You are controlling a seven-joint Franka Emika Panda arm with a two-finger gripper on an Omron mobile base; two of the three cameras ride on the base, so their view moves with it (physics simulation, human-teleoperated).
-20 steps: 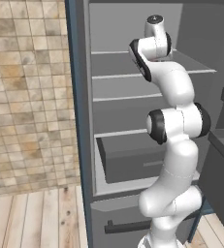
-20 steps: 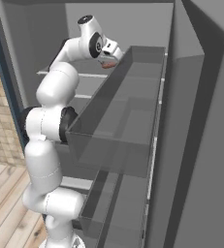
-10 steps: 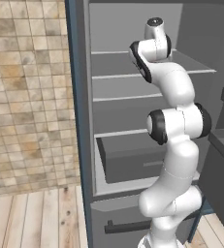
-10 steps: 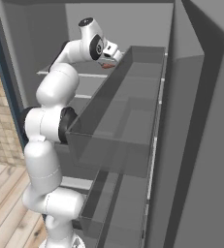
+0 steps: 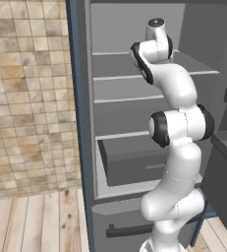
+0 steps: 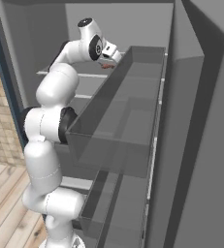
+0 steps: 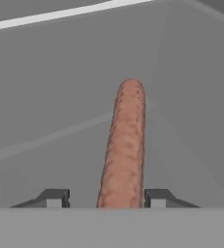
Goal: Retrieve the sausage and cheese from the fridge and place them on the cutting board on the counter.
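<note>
The hand view shows the gripper (image 7: 104, 198) partly spread, its fingertips (image 7: 55, 197) flanking the sausage (image 7: 124, 145) with a clear gap only on the left. The sausage lies on a grey shelf (image 7: 50, 106) inside the fridge (image 5: 134, 74). From the right base view, the gripper (image 6: 114, 60) reaches over an upper shelf edge.

Light: soft and even all over, no bright lamp to spot.
Fridge (image 5: 134, 118): grey and a bit dim inside, darker toward the back and under the shelves.
Arm: bright white, with gentle grey shade on the round parts.
Shadows: faint, no hard dark edges on the floor or wall.
Glare: none, no shiny spots.
Sharpness: base views fairly clear, edges a little jagged.
Hand view: blurry and blocky; sausage (image 7: 124, 145) looks soft and fuzzy up close.
Bending at edges: none, lines stay straight.
</note>
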